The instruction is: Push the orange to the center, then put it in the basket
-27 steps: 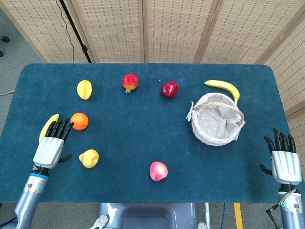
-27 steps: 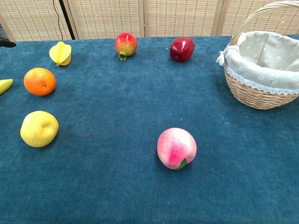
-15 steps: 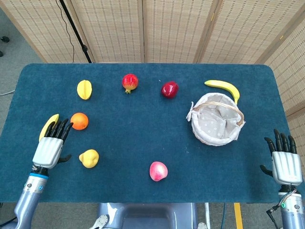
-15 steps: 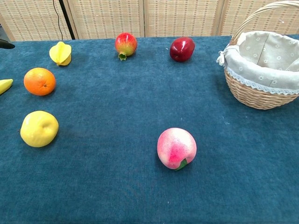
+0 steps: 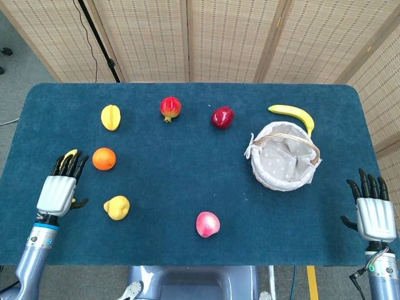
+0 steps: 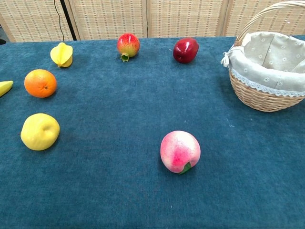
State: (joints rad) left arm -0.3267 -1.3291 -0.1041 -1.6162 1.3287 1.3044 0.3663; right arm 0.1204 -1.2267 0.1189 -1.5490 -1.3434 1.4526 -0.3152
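Left hand [image 5: 57,189]: lying flat, palm down, fingers apart and pointing forward, holding nothing.
Right hand [image 5: 374,212]: lying flat, fingers spread, holding nothing.

Mostly hidden beneath the fingers [image 5: 69,165] of the left hand [image 5: 58,189]: a small banana [image 5: 72,152], with only its tip cut by the left edge in the chest view. Cropped by the top and right edges of the chest view: the basket [image 6: 267,71]. Out of the chest view altogether: the right hand [image 5: 374,211].
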